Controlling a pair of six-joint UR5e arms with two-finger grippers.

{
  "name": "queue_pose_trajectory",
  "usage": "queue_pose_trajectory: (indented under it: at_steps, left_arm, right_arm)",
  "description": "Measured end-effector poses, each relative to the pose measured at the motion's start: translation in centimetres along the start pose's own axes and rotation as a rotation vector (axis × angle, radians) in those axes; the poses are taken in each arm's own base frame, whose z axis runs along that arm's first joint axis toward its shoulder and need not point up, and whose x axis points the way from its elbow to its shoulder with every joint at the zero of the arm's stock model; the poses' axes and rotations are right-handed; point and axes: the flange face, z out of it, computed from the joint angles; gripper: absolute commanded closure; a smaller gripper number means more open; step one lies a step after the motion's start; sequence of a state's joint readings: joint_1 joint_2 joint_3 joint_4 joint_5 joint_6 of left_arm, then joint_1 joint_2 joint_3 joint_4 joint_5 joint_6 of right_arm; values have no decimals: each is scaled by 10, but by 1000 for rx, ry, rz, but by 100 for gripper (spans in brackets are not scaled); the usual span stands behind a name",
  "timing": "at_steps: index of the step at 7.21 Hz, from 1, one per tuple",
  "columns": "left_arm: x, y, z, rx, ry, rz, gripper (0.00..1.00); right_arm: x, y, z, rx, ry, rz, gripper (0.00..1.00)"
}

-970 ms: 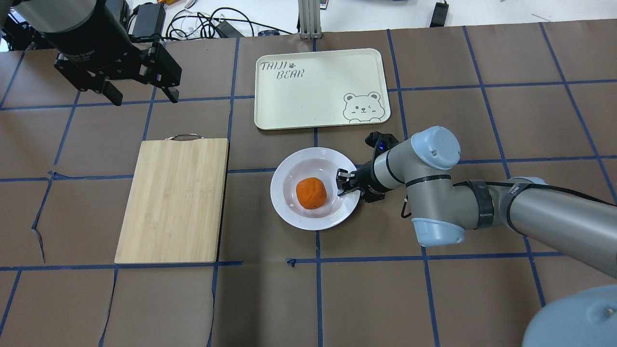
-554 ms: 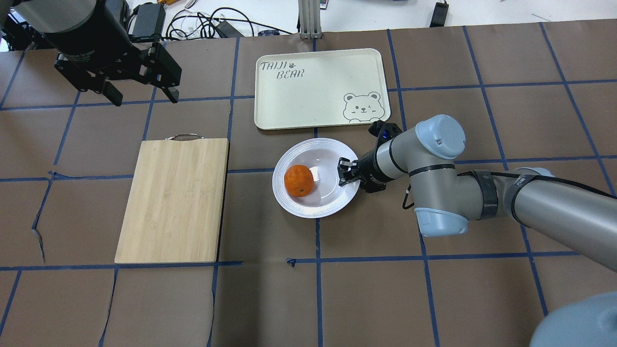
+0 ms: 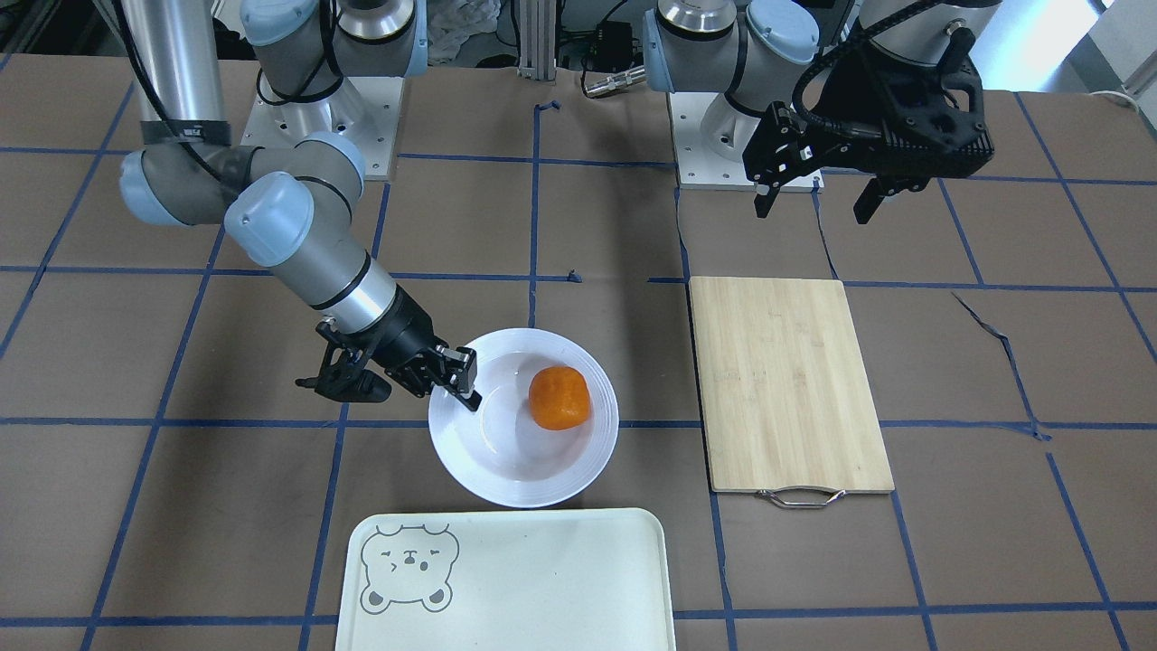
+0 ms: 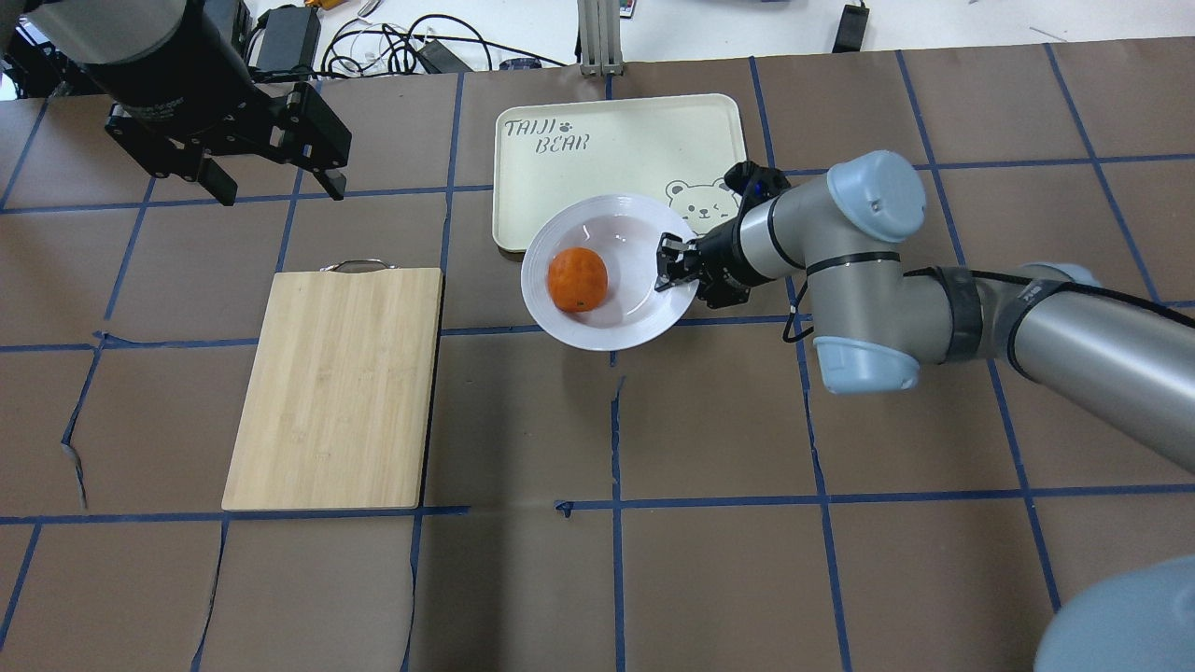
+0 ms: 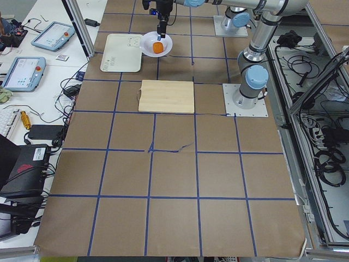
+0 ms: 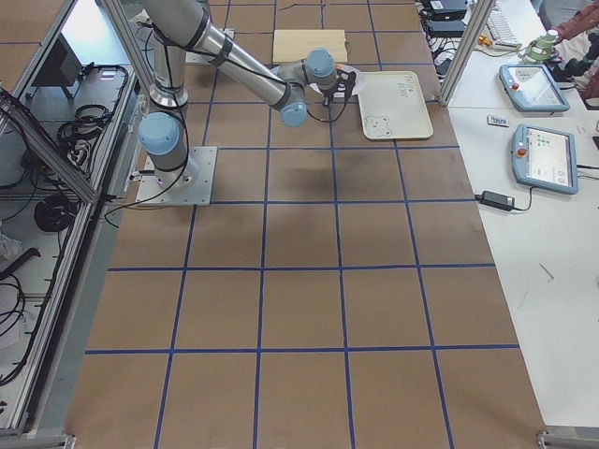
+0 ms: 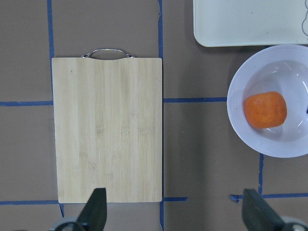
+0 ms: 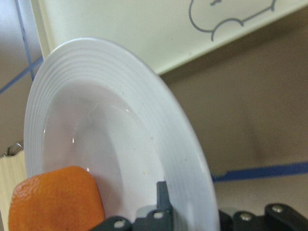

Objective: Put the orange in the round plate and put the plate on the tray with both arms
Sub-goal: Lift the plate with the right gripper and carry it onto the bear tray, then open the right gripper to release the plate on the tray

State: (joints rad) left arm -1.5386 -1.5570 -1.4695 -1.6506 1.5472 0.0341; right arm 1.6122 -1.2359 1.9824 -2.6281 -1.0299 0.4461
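The white round plate [image 4: 597, 338] is held off the table by its right rim, with my right gripper [image 4: 668, 263] shut on that rim. The orange [image 4: 577, 278] sits inside it, left of centre. From overhead the plate's far edge overlaps the near edge of the cream tray [image 4: 616, 140] by the bear face. The front view shows the plate [image 3: 515, 493], the orange [image 3: 559, 398] and the right gripper [image 3: 465, 380] just short of the tray [image 3: 542, 588]. My left gripper [image 4: 280, 191] hangs open and empty, high at the far left, looking down on the cutting board.
A bamboo cutting board [image 4: 336, 387] with a metal handle lies left of the plate, below the left gripper. Cables and boxes line the table's far edge [image 4: 392, 47]. Brown paper with blue tape lines covers the table.
The right gripper has carried the plate up and away toward the tray, so it now overlaps the tray's near edge. The orange rolled to the plate's left side. The left arm stayed still.
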Motion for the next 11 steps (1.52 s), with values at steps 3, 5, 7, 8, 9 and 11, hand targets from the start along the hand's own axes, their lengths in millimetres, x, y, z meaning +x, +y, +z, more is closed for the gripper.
queue_pose_trajectory:
  at_steps: [3,5,7,8,9,11]
  left_arm:
    - [0,0,0,0,-1,1,0]
    - [0,0,0,0,-1,1,0]
    - [0,0,0,0,-1,1,0]
    - [0,0,0,0,-1,1,0]
    - [0,0,0,0,-1,1,0]
    - [0,0,0,0,-1,1,0]
  right_arm:
    - [-12,-110,16,28,-23,4,100]
    - [-1,-166,57,36,-12,-2,100]
    - [12,-196,91,35,2,11,76]
    - [13,-200,95,37,2,37,1]
    - [13,-202,95,40,6,60,0]
    - [9,-205,82,59,56,78,0]
